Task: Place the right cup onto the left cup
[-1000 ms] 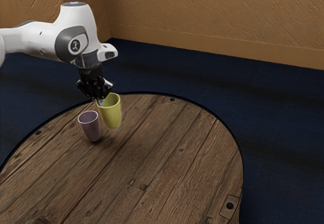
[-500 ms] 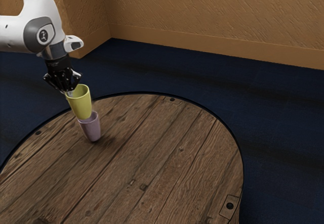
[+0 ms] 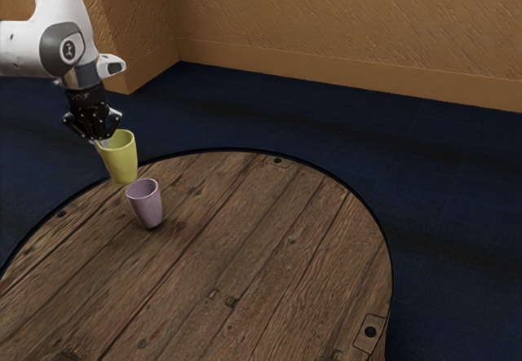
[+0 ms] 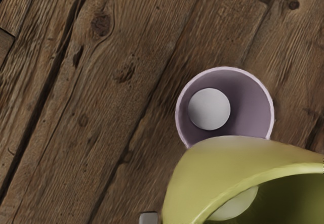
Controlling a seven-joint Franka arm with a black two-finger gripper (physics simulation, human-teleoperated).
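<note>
At the exterior view's left, a gripper is seen clenched on the wall of a yellow cup, which is held aloft, mouth up, just beneath it. Farther right and lower than the gripper, a purple cup is stood upright on the wooden table, its rim partly overlapped by the yellow cup in the wrist view.

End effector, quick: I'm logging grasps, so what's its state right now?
End effector: closed on the yellow cup at its rim, holding it aloft.
</note>
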